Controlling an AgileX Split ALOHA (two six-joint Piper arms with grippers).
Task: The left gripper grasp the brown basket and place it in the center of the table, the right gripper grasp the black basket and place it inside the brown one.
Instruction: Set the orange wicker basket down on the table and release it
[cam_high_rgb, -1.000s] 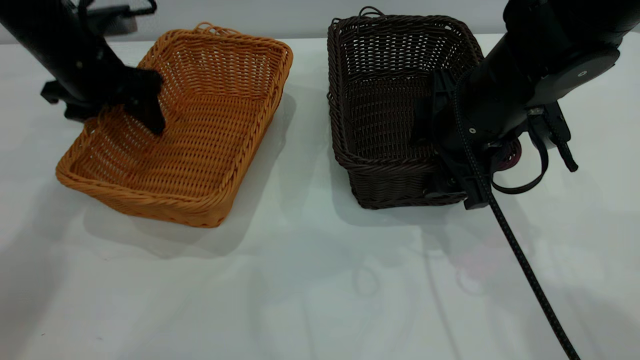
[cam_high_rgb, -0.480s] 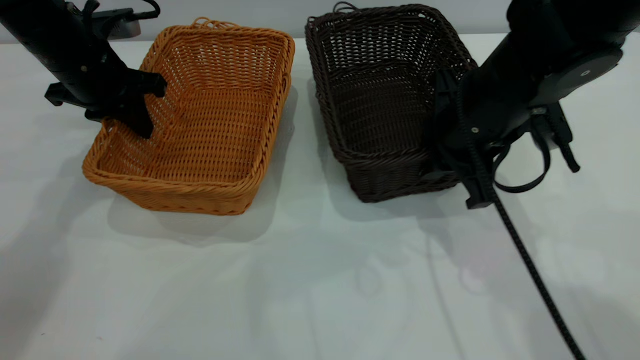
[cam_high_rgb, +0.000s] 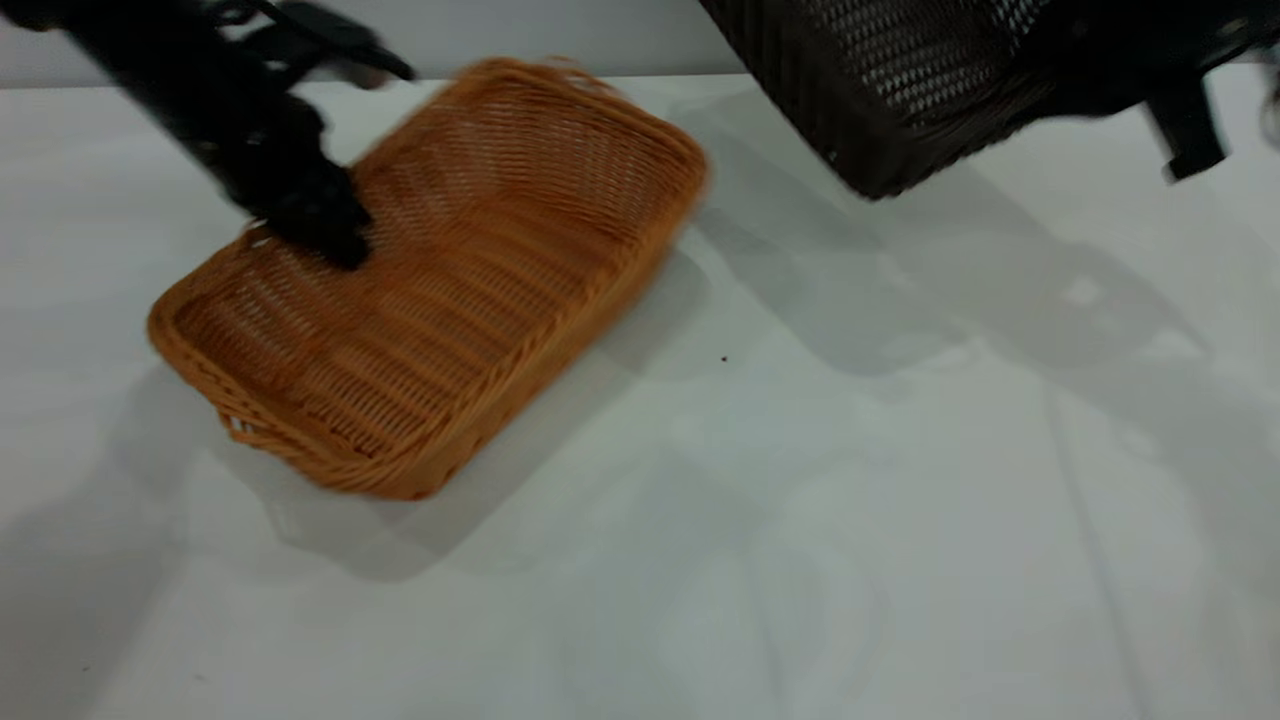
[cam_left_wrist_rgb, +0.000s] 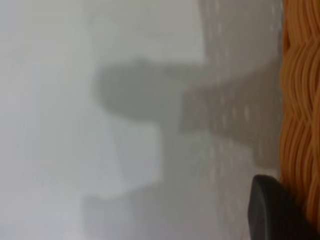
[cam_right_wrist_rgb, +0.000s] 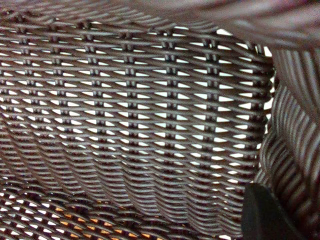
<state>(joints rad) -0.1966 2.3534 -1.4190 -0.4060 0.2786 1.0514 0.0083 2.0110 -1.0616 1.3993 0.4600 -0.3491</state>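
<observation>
Left gripper (cam_high_rgb: 320, 225) pinches the brown basket's (cam_high_rgb: 480, 260) rim at the frame's left, on the table (cam_high_rgb: 800, 520). Right gripper (cam_high_rgb: 1130, 60), upper right, holds the black basket (cam_high_rgb: 880, 90) up in the air.

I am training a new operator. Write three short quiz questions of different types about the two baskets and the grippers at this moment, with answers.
1. True or false: the black basket rests on the table.
2. Which gripper holds the brown basket? A) left gripper B) right gripper
3. Fill in: the brown basket's inside is ____.

Key: 1. False, it is lifted, tilted. 2. A, at the rim. 3. Empty.
</observation>
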